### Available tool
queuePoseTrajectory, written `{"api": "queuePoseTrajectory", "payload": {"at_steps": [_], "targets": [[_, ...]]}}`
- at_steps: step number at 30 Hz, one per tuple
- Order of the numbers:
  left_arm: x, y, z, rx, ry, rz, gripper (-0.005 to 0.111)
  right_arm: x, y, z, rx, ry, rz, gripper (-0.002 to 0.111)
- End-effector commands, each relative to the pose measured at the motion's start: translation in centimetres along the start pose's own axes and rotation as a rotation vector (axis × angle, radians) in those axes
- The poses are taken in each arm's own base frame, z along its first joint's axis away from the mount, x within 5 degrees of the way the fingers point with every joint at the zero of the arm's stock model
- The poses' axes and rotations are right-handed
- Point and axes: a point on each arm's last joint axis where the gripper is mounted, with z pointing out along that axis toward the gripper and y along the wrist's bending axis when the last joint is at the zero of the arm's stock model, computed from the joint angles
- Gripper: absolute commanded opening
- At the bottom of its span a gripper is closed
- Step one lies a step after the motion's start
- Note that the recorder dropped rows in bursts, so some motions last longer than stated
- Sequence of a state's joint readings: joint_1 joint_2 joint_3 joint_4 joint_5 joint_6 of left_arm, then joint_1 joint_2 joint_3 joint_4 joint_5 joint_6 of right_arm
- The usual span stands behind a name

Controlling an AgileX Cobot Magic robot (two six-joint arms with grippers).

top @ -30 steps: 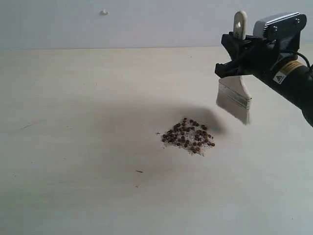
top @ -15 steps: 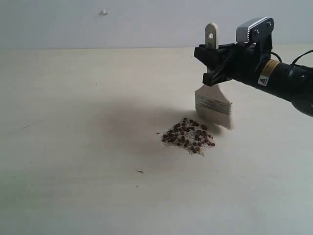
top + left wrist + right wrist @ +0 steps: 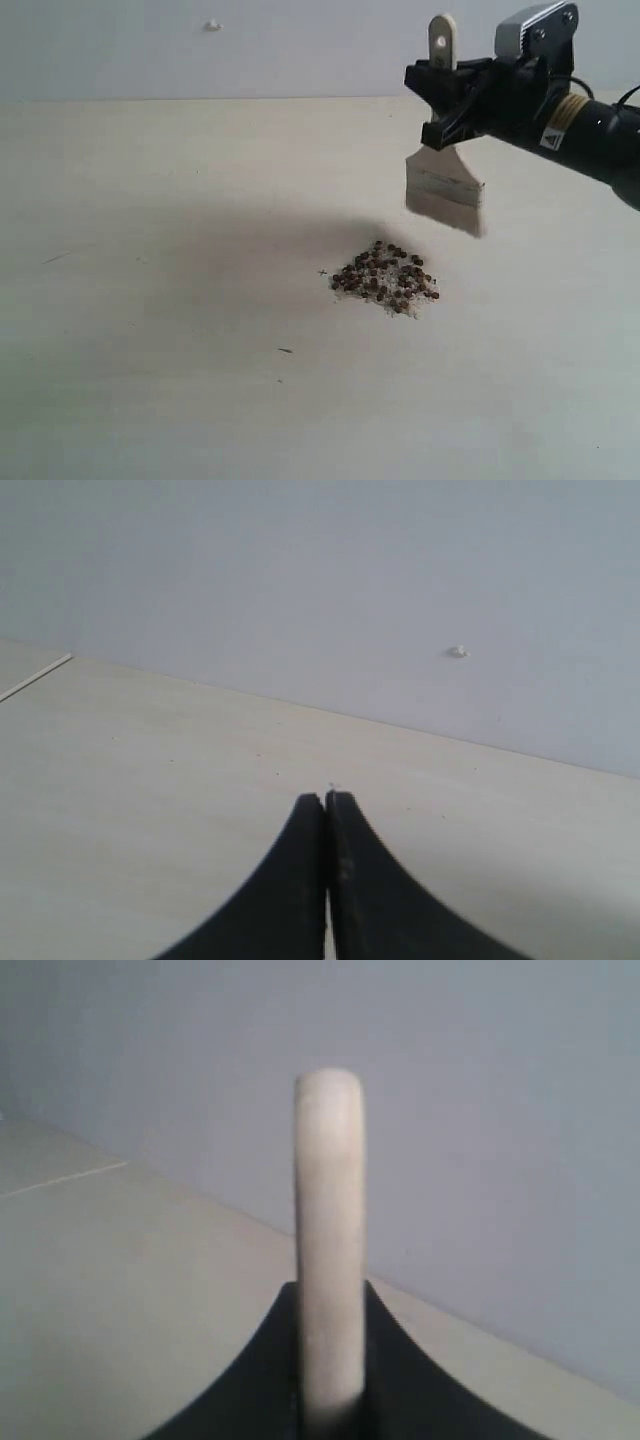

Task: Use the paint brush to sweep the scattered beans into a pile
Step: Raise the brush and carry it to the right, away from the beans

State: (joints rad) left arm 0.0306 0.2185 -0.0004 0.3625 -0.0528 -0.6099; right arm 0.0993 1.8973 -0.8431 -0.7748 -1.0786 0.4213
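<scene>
The right gripper, a black two-fingered pincer on a dark arm, is clamped on the light wooden handle of the wide flat paint brush. The brush stands close to upright: the holed end of the handle rises above the jaws, and the silver ferrule and pale bristles hang below them, clear of the pale wooden table.

In the exterior view, the small round dark-brown beans lie below the bristles and a little to their left, nearer the camera. They are gathered with whitish crumbs into one low pile, about as wide as the brush head. A couple of dark specks on the table in front of the mound are too small to tell.

The right arm is plainly the nearer one. The left gripper has its black jaws pressed together on nothing and faces bare table.

Any further stroke would likely need the bristles lowered behind the mound first.
</scene>
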Motion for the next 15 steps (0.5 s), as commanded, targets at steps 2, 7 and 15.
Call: {"api": "queuePoseTrajectory", "payload": {"at_steps": [2, 7, 15], "targets": [[-0.1, 0.0, -0.1, -0.001, -0.010, -0.003, 0.000, -4.1, -0.3, -1.3, 0.116, 0.046, 0.045, 0.000], [-0.1, 0.0, -0.1, -0.001, -0.010, -0.003, 0.000, -5.9, -2.2, -2.9, 0.423, 0.334, 0.295, 0.000], [-0.1, 0.0, -0.1, -0.001, -0.010, -0.003, 0.000, -7.5, -0.8, -3.4, 0.233, 0.449, 0.496, 0.000]]}}
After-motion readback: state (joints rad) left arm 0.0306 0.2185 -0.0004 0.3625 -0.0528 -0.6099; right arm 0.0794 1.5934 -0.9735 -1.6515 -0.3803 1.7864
